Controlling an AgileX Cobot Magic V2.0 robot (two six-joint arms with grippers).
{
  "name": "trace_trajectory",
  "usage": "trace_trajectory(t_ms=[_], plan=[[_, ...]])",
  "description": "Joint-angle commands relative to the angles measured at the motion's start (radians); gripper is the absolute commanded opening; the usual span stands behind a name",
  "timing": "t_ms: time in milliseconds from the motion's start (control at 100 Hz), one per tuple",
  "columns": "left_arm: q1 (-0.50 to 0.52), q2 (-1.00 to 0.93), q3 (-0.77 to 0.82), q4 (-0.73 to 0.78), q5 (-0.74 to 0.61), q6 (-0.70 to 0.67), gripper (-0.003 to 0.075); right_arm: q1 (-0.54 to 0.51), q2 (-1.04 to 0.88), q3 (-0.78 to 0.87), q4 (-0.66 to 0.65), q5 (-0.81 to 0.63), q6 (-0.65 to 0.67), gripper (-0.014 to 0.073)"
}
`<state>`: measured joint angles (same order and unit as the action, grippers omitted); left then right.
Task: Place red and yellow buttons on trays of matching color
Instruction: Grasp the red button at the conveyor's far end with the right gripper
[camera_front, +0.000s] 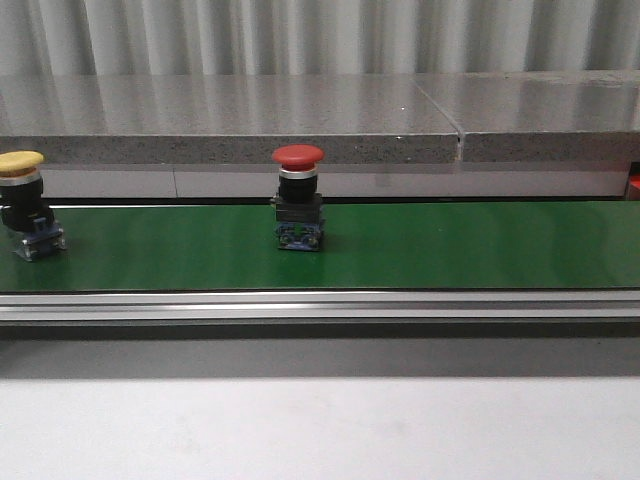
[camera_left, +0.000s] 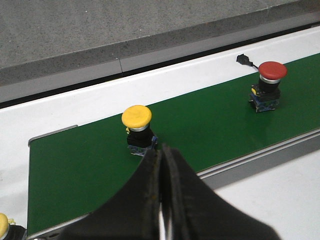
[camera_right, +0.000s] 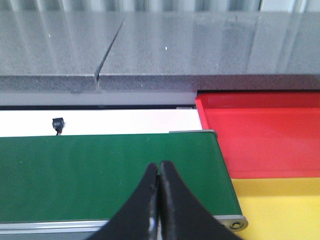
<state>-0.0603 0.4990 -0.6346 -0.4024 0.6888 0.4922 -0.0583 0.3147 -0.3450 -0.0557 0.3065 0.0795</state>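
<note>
My left gripper (camera_left: 162, 155) has its 2 black fingers pressed together, holding nothing and hanging above the near part of the green conveyor belt (camera_left: 210, 125). Just beyond its tips stands the yellow mushroom-head push button (camera_left: 136, 116) on a black body with a blue base, upright, its long axis vertical and its cap facing up. Further along the belt, well apart from it, the red mushroom-head push button (camera_left: 272, 71) stands upright in the same way, cap up. A second yellow cap (camera_left: 3, 224) shows at the picture's edge, off the belt.

My right gripper (camera_right: 159, 172) is likewise closed, fingertips touching, empty, over the other end of the belt. Beside that end lie the red plastic tray (camera_right: 260, 132) and, next to it, the yellow plastic tray (camera_right: 280, 210), their edges meeting.

In the front view the red button (camera_front: 298, 155) stands near mid-belt and the yellow button (camera_front: 20, 162) at the left edge, both upright.
</note>
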Motion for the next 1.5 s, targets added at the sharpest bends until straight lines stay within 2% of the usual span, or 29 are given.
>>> trace_trajectory(t_ms=[0,130,380,470,520,590,760,850,1270,1490], plan=[[-0.010,0.003,-0.024,-0.033,-0.058,-0.002,-0.0020,0.000,0.099,-0.102,-0.001,-0.062,-0.007,-0.0057],[-0.010,0.003,-0.024,-0.033,-0.058,-0.002,-0.0020,0.025,0.226,-0.210,-0.002,-0.062,-0.008,-0.0057],[-0.010,0.003,-0.024,-0.033,-0.058,-0.002,-0.0020,0.169,0.482,-0.406,-0.002,0.057,-0.008,-0.0054],[-0.010,0.003,-0.024,-0.033,-0.058,-0.002,-0.0020,0.225,0.564,-0.468,-0.002,0.097,-0.008,-0.0020],[-0.010,0.003,-0.024,-0.033,-0.058,-0.002,-0.0020,0.254,0.617,-0.498,-0.002,0.111,-0.008,0.0024],[-0.010,0.003,-0.024,-0.033,-0.058,-0.002,-0.0020,0.291,0.681,-0.541,-0.001,0.141,-0.008,0.0130],[-0.010,0.003,-0.024,-0.033,-0.058,-0.002,-0.0020,0.350,0.824,-0.668,0.050,0.279,-0.008,0.0485],[-0.010,0.003,-0.024,-0.033,-0.058,-0.002,-0.0020,0.371,0.894,-0.738,0.056,0.376,-0.025,0.0575],[-0.010,0.003,-0.024,-0.033,-0.058,-0.002,-0.0020,0.395,1.211,-1.066,0.243,0.739,-0.312,0.0572],[-0.010,0.003,-0.024,-0.033,-0.058,-0.002,-0.0020,0.395,1.333,-1.156,0.278,0.773,-0.417,0.0572]])
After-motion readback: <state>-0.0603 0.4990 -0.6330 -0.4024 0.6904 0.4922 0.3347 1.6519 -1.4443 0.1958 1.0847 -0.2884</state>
